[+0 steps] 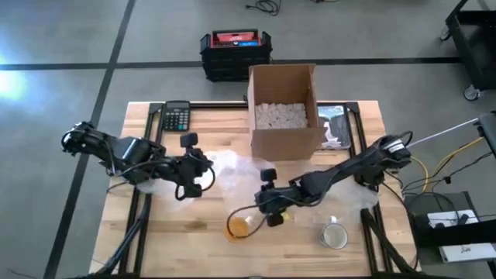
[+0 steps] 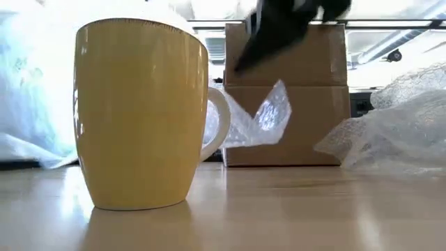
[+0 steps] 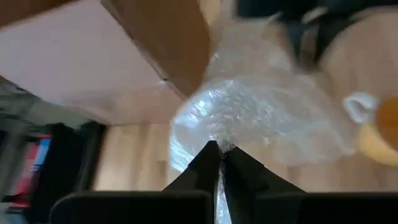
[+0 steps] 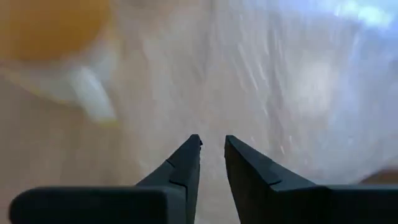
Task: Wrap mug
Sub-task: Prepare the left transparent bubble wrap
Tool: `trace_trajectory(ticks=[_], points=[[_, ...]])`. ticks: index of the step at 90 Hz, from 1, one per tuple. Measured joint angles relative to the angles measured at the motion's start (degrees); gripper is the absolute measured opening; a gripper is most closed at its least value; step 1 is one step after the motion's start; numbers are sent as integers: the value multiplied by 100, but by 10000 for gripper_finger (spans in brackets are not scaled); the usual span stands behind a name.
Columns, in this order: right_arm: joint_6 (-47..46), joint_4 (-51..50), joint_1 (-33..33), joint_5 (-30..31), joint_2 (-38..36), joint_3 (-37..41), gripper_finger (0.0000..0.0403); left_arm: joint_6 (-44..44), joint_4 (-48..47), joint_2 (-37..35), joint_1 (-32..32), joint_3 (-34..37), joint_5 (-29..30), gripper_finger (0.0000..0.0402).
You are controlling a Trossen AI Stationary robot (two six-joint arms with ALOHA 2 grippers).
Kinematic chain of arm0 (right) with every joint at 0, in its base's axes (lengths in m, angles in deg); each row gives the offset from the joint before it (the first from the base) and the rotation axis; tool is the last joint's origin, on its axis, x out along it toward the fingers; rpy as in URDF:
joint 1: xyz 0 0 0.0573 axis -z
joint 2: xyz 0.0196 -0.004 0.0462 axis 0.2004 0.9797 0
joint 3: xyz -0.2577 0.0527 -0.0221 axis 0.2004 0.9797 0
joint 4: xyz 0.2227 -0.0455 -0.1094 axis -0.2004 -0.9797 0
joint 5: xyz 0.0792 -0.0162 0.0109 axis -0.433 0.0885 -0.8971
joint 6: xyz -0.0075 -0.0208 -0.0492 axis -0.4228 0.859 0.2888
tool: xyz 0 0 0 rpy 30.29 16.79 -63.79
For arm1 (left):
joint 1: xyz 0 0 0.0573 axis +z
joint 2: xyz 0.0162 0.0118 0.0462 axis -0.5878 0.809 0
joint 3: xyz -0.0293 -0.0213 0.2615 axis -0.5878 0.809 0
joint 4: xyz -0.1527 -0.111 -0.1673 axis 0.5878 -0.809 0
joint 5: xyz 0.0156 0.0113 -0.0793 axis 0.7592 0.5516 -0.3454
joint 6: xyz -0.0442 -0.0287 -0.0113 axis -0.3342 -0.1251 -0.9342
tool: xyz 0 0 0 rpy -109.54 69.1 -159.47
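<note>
A yellow mug (image 1: 239, 226) (image 2: 139, 111) with a white handle (image 2: 219, 125) stands upright on the wooden table near its front edge. A clear bubble wrap sheet (image 1: 232, 167) (image 3: 261, 118) lies behind it, toward the box. My left gripper (image 1: 194, 177) (image 3: 221, 152) is shut on the sheet's left part. My right gripper (image 1: 269, 208) (image 4: 212, 146) hovers just right of the mug, over the wrap (image 4: 298, 74). Its fingers are open by a narrow gap with nothing between them. My left gripper pinches the bubble wrap's near edge (image 3: 219, 138) between its two fingertips, coming about level from the table's left. The wrap bunches at the fingers and spreads out beyond them toward the mug and box. One layer or several cannot be told.
An open cardboard box (image 1: 283, 112) with white filler stands at the far middle, and a calculator (image 1: 177, 116) lies at the far left. More bubble wrap (image 1: 364, 194) lies under the right arm. A pale second mug (image 1: 335, 235) stands at the near right. A black crate (image 1: 235, 50) sits on the floor beyond.
</note>
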Motion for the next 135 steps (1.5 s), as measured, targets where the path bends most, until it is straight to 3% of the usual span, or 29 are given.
trace_trajectory(ticks=[18, 32, 48, 60, 74, 88, 102, 111, 135], points=[[-213, -42, 389, 54, 577, 179, 9, -925, -10, 98, -171, 256, -1264, 0], [-238, -464, 429, 50, 625, 167, 3, -1484, 362, 335, -490, 946, -1344, 0], [-676, -1277, 429, 54, 576, 171, 15, -1831, 1496, 719, -654, 1820, -1764, 6], [-905, -1545, 414, -1, 575, 173, 37, -1812, 1972, 967, -640, 1996, -2317, 47], [-843, -1607, 424, -397, 393, 149, 89, -1557, 1786, 1035, -638, 1686, -2662, 135], [-848, -1672, 419, -901, -43, -49, 139, -1484, 1248, 912, -637, 1049, -2540, 200], [-813, -809, 434, -980, -201, -28, 169, -1798, 133, 696, -752, 765, -1462, 211], [-928, -528, 473, -954, 35, 84, 175, -2086, -20, 518, -830, 1276, -853, 200], [-1269, -1052, 497, -1095, 698, 367, 161, -3026, 1112, 297, -833, 3492, -1339, 149]])
